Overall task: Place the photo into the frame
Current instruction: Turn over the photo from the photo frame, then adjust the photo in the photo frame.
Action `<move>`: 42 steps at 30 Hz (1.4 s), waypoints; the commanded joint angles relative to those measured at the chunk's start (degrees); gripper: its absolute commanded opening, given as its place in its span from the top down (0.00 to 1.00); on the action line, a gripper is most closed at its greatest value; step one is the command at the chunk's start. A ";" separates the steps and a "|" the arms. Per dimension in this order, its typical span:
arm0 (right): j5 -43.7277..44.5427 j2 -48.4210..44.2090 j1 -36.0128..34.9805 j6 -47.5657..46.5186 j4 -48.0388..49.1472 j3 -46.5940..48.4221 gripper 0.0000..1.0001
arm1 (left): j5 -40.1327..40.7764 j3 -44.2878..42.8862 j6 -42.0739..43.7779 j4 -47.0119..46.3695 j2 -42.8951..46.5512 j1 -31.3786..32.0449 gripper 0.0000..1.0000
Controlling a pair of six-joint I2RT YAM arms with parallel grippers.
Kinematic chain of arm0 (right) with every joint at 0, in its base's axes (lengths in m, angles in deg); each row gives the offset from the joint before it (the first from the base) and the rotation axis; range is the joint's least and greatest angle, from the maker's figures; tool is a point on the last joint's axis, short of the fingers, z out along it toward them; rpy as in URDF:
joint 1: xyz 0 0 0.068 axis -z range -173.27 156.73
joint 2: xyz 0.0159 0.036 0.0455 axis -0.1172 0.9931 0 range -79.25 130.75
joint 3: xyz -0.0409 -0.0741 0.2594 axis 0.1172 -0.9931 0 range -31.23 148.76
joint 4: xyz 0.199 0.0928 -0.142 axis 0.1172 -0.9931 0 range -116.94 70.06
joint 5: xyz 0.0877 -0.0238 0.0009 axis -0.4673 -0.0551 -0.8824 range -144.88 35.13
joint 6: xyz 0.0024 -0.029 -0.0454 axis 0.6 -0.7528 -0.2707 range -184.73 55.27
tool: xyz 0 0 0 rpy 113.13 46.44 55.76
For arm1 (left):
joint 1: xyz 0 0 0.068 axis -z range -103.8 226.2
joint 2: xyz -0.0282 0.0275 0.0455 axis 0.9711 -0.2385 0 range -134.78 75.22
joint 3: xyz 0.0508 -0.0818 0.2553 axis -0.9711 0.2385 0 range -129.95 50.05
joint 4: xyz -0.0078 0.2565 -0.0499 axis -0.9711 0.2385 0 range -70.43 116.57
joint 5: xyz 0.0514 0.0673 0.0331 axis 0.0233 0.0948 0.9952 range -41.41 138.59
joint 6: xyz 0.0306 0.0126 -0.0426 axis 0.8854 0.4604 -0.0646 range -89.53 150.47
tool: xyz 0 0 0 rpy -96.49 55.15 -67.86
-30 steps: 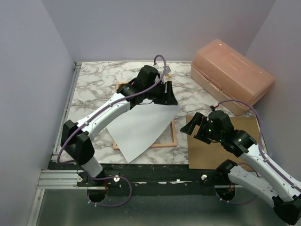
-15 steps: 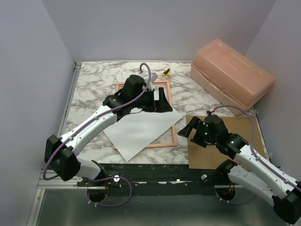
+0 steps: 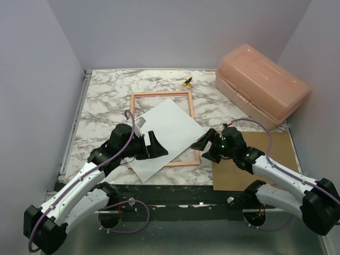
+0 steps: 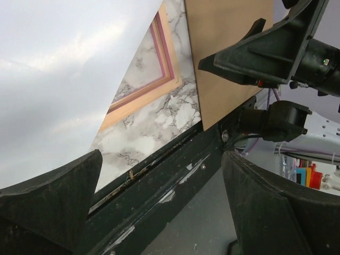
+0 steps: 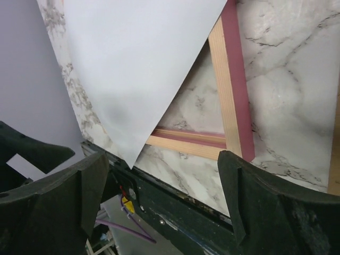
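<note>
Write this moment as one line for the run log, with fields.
photo: white side up, askew across frame, not seated | left gripper: open, empty | right gripper: open, empty

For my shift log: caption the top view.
White-side-up photo lies skewed across the frame; left and right jaws open beside it.

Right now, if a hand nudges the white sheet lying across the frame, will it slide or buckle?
Probably floppy: the thin white rectangular sheet shows almost no edge thickness, so a corner push may buckle it. Likely light and slick: it looks glossy and rests askew on the thin wood-coloured rectangular frame, so it could skate.
</note>
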 commanded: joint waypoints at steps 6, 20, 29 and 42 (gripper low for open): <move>2.60 4.73 6.61 1.70 10.87 -5.76 0.17 | -0.56 5.80 -3.95 1.83 8.51 -0.52 0.03; -11.56 28.21 17.56 2.82 37.34 -3.32 0.44 | -1.02 8.34 -5.42 0.51 9.98 -0.51 0.03; -17.17 39.77 18.84 5.18 47.15 0.69 0.95 | -0.71 8.68 -5.30 1.75 10.38 -0.51 0.03; -14.72 28.93 29.59 -11.75 16.57 8.47 0.99 | -0.24 9.77 -5.59 2.05 11.72 -0.56 0.03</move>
